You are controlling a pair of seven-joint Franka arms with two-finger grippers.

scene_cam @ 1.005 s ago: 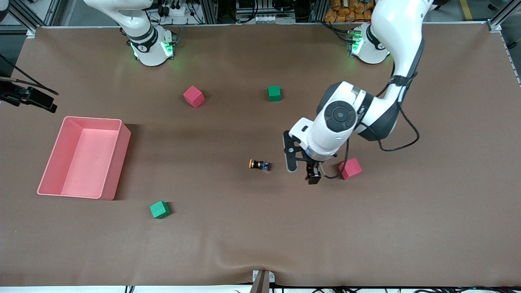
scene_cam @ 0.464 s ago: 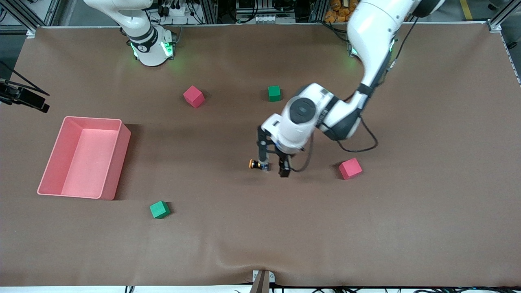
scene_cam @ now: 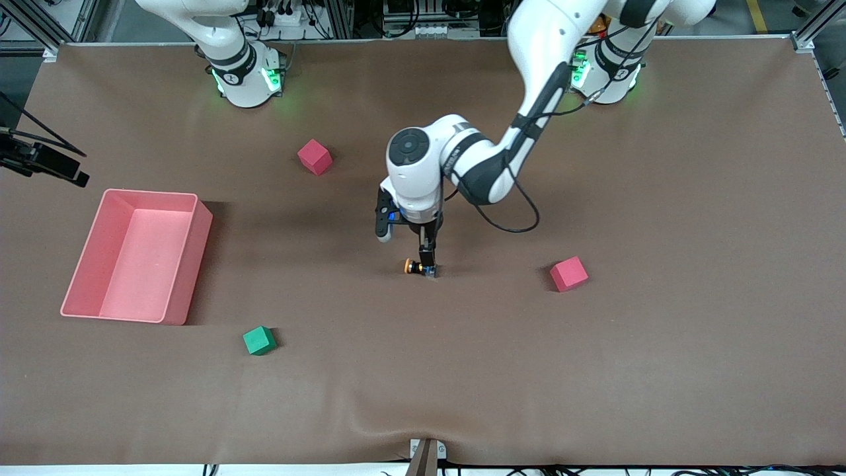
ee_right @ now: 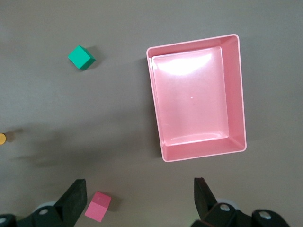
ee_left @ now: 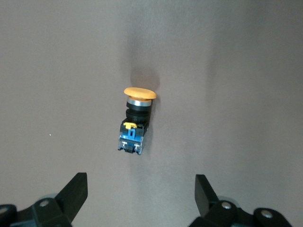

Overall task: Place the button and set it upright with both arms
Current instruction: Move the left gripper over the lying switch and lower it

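Orange-capped button [ee_left: 135,123] on its side under left gripper [ee_left: 140,198], jaws wide apart, empty; right gripper [ee_right: 139,201] jaws likewise.

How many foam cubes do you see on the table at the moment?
3: a red cube toward the robots' bases, another red cube toward the left arm's end, a green cube nearest the front camera. The left arm may hide another.

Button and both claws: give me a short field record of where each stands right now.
button: push-button lying on its side on the table, orange cap sideways
left claw: left claw open, over the button, not touching
right claw: right claw open, waiting high above the pink bin
bin contents: nothing
upright: not yet
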